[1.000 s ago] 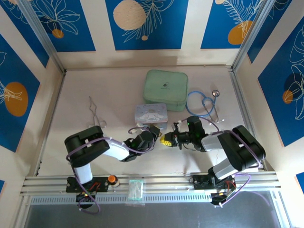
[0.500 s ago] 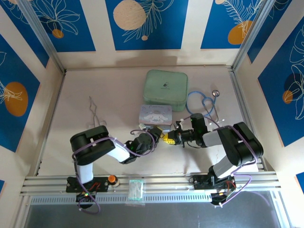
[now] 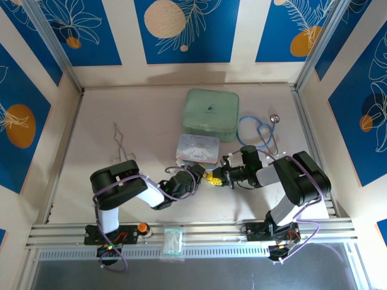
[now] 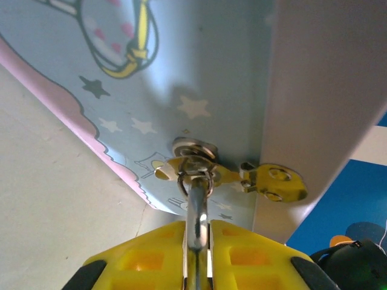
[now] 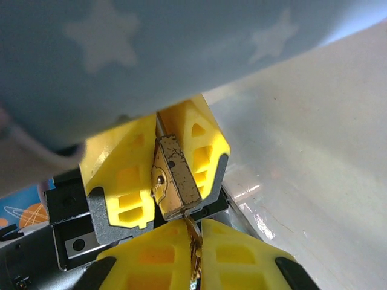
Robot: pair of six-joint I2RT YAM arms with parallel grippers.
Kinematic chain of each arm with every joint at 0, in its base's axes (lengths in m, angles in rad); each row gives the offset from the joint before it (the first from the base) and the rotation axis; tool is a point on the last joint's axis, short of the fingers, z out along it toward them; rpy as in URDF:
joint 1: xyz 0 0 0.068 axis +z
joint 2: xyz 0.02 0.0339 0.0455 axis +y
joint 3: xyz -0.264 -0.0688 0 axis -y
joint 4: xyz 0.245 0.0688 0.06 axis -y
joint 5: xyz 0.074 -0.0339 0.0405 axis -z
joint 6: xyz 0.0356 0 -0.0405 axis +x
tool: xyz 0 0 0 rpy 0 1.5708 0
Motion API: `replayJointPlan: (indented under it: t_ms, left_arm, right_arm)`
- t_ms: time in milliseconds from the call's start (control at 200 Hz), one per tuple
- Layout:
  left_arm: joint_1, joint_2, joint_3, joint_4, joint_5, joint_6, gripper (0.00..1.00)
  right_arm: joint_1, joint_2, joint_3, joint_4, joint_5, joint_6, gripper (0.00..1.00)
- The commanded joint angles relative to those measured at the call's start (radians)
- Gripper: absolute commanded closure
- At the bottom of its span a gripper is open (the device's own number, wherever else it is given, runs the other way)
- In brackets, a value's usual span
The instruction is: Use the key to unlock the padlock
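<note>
The brass padlock (image 5: 175, 178) hangs from the gold hasp (image 4: 272, 184) of the pastel cartoon tin (image 3: 198, 148). Its silver shackle (image 4: 196, 202) runs through the hasp ring. My left gripper (image 4: 196, 226) is shut on the padlock, with its yellow fingers (image 5: 127, 175) on either side of the brass body. From below, my right gripper (image 5: 193, 232) is shut on the thin key (image 5: 194, 254), whose tip sits in the padlock's bottom face. In the top view the left gripper (image 3: 202, 174) and right gripper (image 3: 219, 177) meet just in front of the tin.
Behind the tin lies a green zip case (image 3: 210, 115), with a blue stethoscope (image 3: 260, 133) to its right. Long silver forceps (image 3: 123, 145) lie at the left. A clear packet (image 3: 173, 240) and an orange knob (image 3: 143, 228) sit on the near rail.
The tin has shifted a little right and turned. Both grippers moved slightly with it and stay joined at the padlock.
</note>
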Motion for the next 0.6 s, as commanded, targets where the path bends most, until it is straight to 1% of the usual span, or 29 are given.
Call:
replayJointPlan:
  t_ms: [0,60,140,250,345,415,485,595]
  left_arm:
    - [-0.071,-0.043,-0.020,0.112,0.112,-0.002,1.00]
    - [-0.072,-0.049,-0.023,0.085,0.102,-0.005,1.00]
    - [-0.068,-0.049,-0.023,0.073,0.090,-0.005,1.00]
    - [-0.061,-0.032,-0.019,0.077,0.088,-0.013,1.00]
    - [-0.059,-0.025,-0.017,0.068,0.081,-0.017,1.00]
    - [-0.058,-0.024,-0.016,0.059,0.076,-0.013,1.00]
    - [-0.056,-0.025,-0.015,0.052,0.073,-0.008,1.00]
    - [-0.053,-0.039,-0.020,0.015,0.068,0.001,1.00]
  right_arm:
    - [-0.020,-0.050,0.021,-0.014,0.222,-0.022,0.82]
    - [-0.019,-0.082,0.012,-0.047,0.234,-0.034,0.75]
    - [-0.017,-0.116,0.000,-0.082,0.248,-0.046,0.70]
    - [-0.011,-0.135,-0.017,-0.089,0.250,-0.047,0.70]
    - [0.002,-0.153,-0.036,-0.100,0.261,-0.053,0.78]
    - [0.014,-0.178,-0.049,-0.130,0.278,-0.072,0.79]
    - [0.029,-0.216,-0.050,-0.204,0.315,-0.110,0.77]
    - [0.046,-0.282,-0.042,-0.346,0.394,-0.173,0.67]
